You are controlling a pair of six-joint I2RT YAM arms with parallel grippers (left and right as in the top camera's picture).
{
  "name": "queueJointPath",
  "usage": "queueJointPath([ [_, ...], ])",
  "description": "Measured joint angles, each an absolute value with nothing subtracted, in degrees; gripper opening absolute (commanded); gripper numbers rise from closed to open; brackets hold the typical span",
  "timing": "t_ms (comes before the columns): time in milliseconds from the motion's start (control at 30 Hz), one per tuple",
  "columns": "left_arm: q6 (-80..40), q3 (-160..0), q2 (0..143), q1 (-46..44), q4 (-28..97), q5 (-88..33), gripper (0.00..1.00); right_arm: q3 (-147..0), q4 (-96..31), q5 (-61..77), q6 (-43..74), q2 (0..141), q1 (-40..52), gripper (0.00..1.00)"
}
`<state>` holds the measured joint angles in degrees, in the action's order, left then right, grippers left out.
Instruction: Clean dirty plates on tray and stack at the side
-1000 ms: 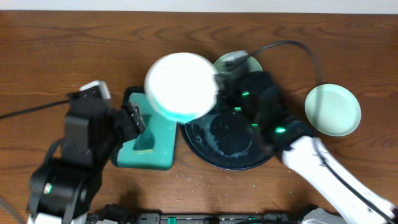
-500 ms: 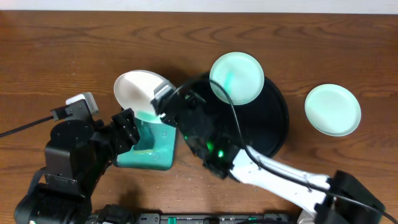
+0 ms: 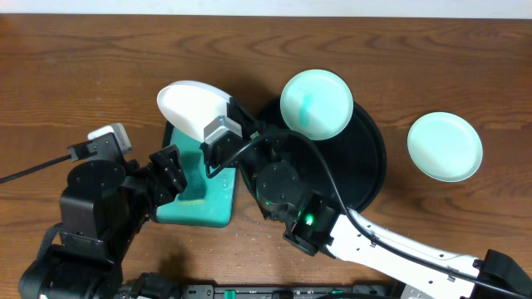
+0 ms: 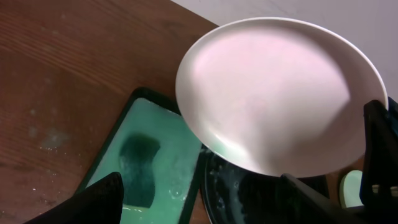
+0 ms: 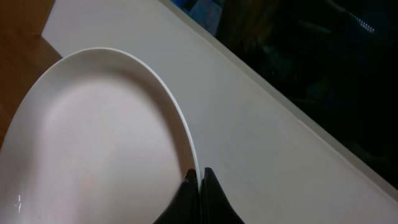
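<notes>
Nearest, at the left: left gripper (image 3: 170, 169), its 2 fingers spread wide, gripping nothing, by the left edge of the teal tray (image 3: 212, 208). In that teal tray, a dark sponge-like lump (image 4: 138, 168) with a wet film around it.

Just right of the teal tray, edges close together, touching or not impossible to tell: black tray (image 3: 378, 170), round and glossy, droplets on its floor.

Farther right, flat on the bare tabletop (image 3: 75, 75), apart from the black tray: mint plate (image 3: 445, 147).

Farther back, above the far end of the teal tray: right gripper (image 5: 199, 180), jaws pinched nearly together on the rim of the white plate (image 3: 189, 105), 1 finger on each face. White plate held off the table, steeply tilted, a faint green tint along its low edge.

Farthest: smeared plate (image 3: 316, 103), resting at the far side of the black tray, 1 teal streak down its middle.
</notes>
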<state>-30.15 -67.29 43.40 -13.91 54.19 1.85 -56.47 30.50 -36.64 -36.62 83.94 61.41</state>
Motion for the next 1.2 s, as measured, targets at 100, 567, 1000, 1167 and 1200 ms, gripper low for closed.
queueJointPath([
  [100,-30.15,-67.29,43.4,-13.91,54.19,1.85,0.79,-56.47,30.94,-36.53,-38.0,83.94,61.52,0.01],
  [567,-30.15,-67.29,43.4,-13.91,54.22,1.85,0.79,-56.47,32.62,-36.49,-40.88,83.94,62.43,0.01],
  [1000,-30.15,-67.29,43.4,-13.91,54.19,1.85,0.79,-57.01,15.11,-37.8,-10.35,83.81,56.05,0.01],
  [1167,-30.15,-67.29,43.4,-13.91,54.22,1.85,0.79,-56.82,1.17,-18.59,18.02,83.79,42.5,0.01],
  [1200,-30.15,-67.29,43.4,-13.91,54.22,1.85,0.79,-56.84,0.32,-14.11,20.71,83.7,39.53,0.01],
])
